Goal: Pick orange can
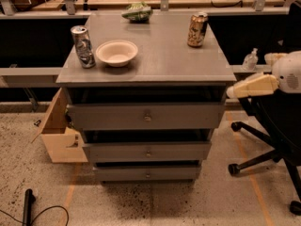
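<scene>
The orange can stands upright near the back right corner of the grey cabinet top; it is orange-brown with a pale mottled pattern and a silver top. My gripper, a cream-coloured piece on a white arm, reaches in from the right edge. It sits just off the cabinet's front right corner, lower than the can and well in front of it, and holds nothing that I can see.
A silver-and-black patterned can and a white bowl stand at the left of the top, with a green bag at the back. The cabinet has three drawers. A cardboard box is at its left, and an office chair base at its right.
</scene>
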Controlling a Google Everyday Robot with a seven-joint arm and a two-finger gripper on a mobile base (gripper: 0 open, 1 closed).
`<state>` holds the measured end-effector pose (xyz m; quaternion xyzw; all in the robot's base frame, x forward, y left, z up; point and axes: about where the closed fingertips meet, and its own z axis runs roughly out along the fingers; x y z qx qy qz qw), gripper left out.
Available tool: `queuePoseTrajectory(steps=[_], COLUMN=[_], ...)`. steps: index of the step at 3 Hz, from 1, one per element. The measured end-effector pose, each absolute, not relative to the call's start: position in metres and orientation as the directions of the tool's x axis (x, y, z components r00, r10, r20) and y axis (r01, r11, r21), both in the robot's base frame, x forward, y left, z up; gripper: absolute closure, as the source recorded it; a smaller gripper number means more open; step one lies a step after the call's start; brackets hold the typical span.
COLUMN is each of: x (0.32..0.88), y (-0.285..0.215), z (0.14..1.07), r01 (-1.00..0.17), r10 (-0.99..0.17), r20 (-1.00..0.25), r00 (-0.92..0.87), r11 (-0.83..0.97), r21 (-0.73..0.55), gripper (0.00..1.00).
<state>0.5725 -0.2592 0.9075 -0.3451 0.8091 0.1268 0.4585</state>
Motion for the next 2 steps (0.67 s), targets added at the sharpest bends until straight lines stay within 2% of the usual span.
queuePoseTrajectory(steps=[1,2], x=[0.631,0.642], y=[-0.27,-0.279], z=[0.927,0.94], r01=[-0.577,-0.523], r10=[-0.398,-0.381], r20=[-0.88,-0.896], r00=[-0.259,-0.229], r11=[0.794,0.824], r21=[-0.189,-0.217], gripper=[0.0,0.0])
